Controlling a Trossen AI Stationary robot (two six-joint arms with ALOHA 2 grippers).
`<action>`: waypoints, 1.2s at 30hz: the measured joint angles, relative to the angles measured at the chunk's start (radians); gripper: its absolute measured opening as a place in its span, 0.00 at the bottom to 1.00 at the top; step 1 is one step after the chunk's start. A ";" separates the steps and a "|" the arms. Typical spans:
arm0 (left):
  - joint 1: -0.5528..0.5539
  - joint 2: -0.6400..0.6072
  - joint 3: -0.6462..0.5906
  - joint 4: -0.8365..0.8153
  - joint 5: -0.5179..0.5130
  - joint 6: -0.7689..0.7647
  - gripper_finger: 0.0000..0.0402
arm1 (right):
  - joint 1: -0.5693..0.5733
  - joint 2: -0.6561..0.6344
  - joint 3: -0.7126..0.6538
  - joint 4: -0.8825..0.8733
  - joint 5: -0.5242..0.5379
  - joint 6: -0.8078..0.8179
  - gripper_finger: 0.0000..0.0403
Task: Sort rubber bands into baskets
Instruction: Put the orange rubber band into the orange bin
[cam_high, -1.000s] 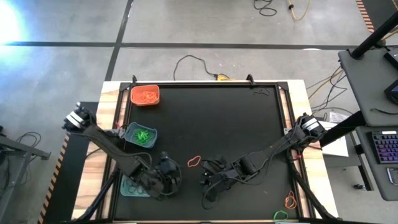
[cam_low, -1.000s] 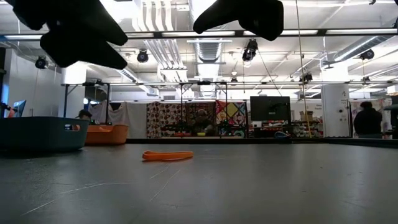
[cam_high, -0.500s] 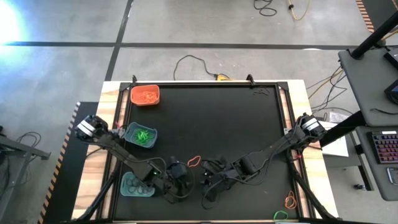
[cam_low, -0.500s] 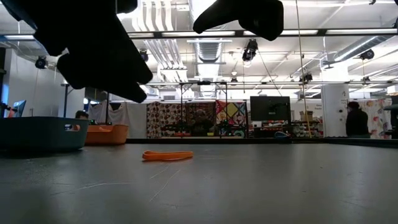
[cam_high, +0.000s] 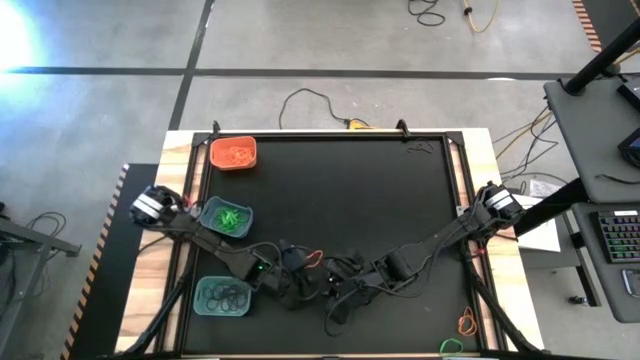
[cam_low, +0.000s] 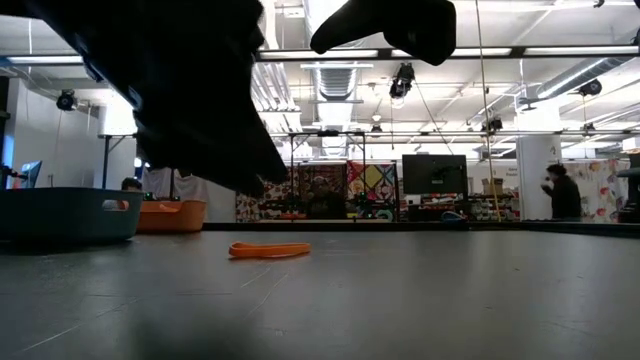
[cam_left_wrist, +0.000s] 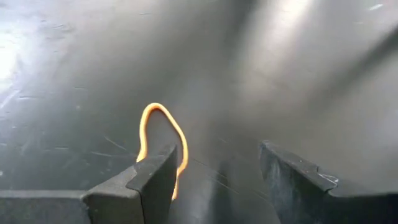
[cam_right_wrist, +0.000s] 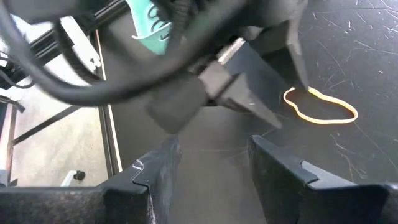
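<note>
Now the left end effector (cam_high: 303, 277) has slid from the lower left of the overhead picture toward the bottom middle, away from the teal basket (cam_high: 222, 296) and up to the orange rubber band (cam_left_wrist: 163, 138) lying flat on the table (cam_high: 340, 190). I think it wants that band next. Its fingers are partly open and hold nothing. The right end effector (cam_high: 335, 285) waits close by, partly open and empty too.
</note>
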 joint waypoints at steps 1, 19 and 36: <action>0.007 0.003 0.000 -0.001 0.000 0.004 0.52 | 0.000 0.000 0.000 0.000 0.000 0.000 0.45; 0.161 0.051 -0.005 -0.105 0.083 0.060 0.46 | -0.032 0.000 0.000 -0.004 0.000 -0.003 0.45; 0.151 0.107 -0.005 -0.045 0.140 0.114 0.11 | -0.033 0.000 0.000 -0.033 0.000 -0.001 0.45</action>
